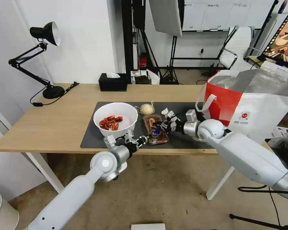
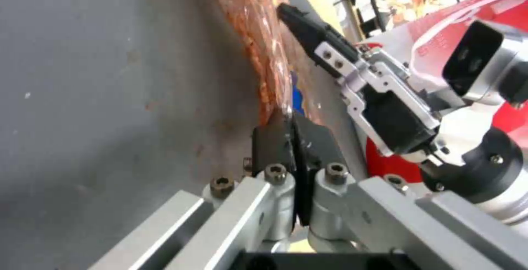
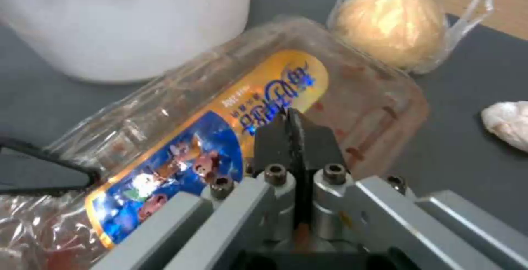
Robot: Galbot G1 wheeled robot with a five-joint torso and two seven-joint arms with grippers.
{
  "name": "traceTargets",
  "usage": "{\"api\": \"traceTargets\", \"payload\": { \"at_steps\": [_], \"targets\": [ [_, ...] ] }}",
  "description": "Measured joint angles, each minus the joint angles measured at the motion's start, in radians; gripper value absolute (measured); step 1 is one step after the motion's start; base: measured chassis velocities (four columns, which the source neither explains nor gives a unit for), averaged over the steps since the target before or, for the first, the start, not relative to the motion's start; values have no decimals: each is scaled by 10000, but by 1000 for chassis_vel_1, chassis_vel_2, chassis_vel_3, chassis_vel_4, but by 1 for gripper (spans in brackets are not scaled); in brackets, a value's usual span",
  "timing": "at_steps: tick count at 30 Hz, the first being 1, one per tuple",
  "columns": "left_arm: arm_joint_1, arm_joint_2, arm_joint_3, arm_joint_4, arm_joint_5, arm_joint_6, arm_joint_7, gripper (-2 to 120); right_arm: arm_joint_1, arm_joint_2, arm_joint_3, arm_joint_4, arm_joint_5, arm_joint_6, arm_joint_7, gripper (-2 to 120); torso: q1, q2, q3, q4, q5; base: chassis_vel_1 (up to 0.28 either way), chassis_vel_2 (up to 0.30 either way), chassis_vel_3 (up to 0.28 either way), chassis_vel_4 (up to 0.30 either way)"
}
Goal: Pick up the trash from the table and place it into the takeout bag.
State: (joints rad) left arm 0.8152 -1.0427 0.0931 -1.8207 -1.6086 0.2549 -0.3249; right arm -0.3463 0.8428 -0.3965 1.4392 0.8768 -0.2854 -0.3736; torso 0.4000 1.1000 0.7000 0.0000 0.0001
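Left gripper (image 1: 145, 139) clamped on near edge of clear tray (image 1: 155, 129); right gripper (image 1: 157, 124) pinched closed over tray's label; tray on grey mat (image 1: 92, 137) between white bowl (image 1: 116, 119) and takeout bag (image 1: 249, 107).

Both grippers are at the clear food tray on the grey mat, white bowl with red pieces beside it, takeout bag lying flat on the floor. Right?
Not quite. The head view shows the takeout bag standing upright on the table's right end, not on the floor. The rest holds: left gripper and right gripper are at the clear food tray on the grey mat, white bowl beside it.
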Motion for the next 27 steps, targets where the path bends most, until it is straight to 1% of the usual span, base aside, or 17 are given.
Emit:
{"api": "traceTargets", "payload": {
  "at_steps": [1, 2, 3, 5, 7, 10, 11, 13, 14, 15, 16, 18, 21, 23, 25, 26, 27],
  "targets": [
    [6, 5, -28, -44, 4, -13, 3, 0, -99, -14, 145, 116, 251, 75, 161, 0, 0, 0, 0, 0, 0, 0, 0, 0, 0],
    [12, 16, -86, -162, 27, -55, 12, 0, -349, -29, 551, 411, 799, 375, 541, 6, 0, 0, 0, 0, 0, 0, 0, 0, 0],
    [12, 16, -86, -162, 27, -55, 12, 0, -349, -29, 551, 411, 799, 375, 541, 6, 0, 0, 0, 0, 0, 0, 0, 0, 0],
    [-5, 127, -147, -465, 160, -140, 29, 0, -982, -111, 1612, 1173, 1641, 1186, 1337, 15, 0, 1, -1, 2, 0, 0, 0, 0, 0],
    [-41, 178, -147, -572, 206, -153, 36, 0, -1219, -176, 1940, 1446, 1795, 1430, 1583, 18, 0, 1, -1, 3, -3, 0, 0, 0, 0],
    [-395, 386, -176, -960, 367, -209, 73, 0, -2763, -664, 3596, 3028, 2184, 2091, 2438, 34, 0, 1, -1, 2, -2, 0, 0, 0, 0],
    [-395, 386, -176, -960, 367, -209, 73, 0, -2763, -664, 3596, 3028, 2184, 2091, 2438, 34, 0, 1, -1, 2, -2, 0, 0, 0, 0],
    [-688, 464, -321, -1136, 389, -278, 83, 0, -4079, -937, 4712, 4073, 2180, 2411, 2816, 43, -1, 1, -1, -6, 1, 0, 0, 0, 0],
    [-688, 464, -321, -1136, 389, -278, 83, 0, -4079, -937, 4712, 4073, 2180, 2411, 2816, 43, -1, 1, -1, -6, 1, 0, 0, 0, 0],
    [-881, 543, -552, -1279, 396, -316, 121, 0, -4839, -1067, 5417, 4694, 2165, 2598, 3055, 48, -2, 0, -2, -10, 3, 0, 0, 0, 0],
    [-1050, 679, -783, -1416, 405, -396, 215, 0, -5470, -1139, 5989, 5149, 2120, 2707, 3192, 54, -2, 2, -3, -5, -4, 0, 0, 0, 0],
    [-1103, 718, -812, -1438, 406, -409, 233, 0, -5651, -1149, 6129, 5255, 2099, 2722, 3210, 55, -3, 2, -4, -3, -4, 0, 0, 0, 0],
    [-2328, 1035, -783, -1349, 400, -466, 503, 0, -8224, -1104, 7869, 6442, 1226, 2774, 3372, 74, -3, 2, -3, 3, -4, 0, 0, 0, 0],
    [-2669, 1033, -649, -1249, 398, -467, 520, 0, -8684, -1042, 8168, 6600, 860, 2771, 3437, 78, -3, 1, -2, 3, -3, 0, 0, 0, 0],
    [-4058, 876, 147, -807, 511, -554, 540, 0, -10013, -780, 9000, 7011, -921, 2772, 3680, 89, -3, 2, -2, 0, 1, 0, 0, 0, 0],
    [-4058, 876, 147, -807, 511, -554, 540, 0, -10013, -780, 9000, 7011, -921, 2772, 3680, 89, -3, 2, -2, 0, 1, 0, 0, 0, 0],
    [-4509, 776, 477, -623, 687, -616, 549, 0, -10424, -657, 9214, 7125, -1487, 2816, 3764, 92, -2, 1, -1, -1, 0, 0, 0, 0, 0]
  ]
}}
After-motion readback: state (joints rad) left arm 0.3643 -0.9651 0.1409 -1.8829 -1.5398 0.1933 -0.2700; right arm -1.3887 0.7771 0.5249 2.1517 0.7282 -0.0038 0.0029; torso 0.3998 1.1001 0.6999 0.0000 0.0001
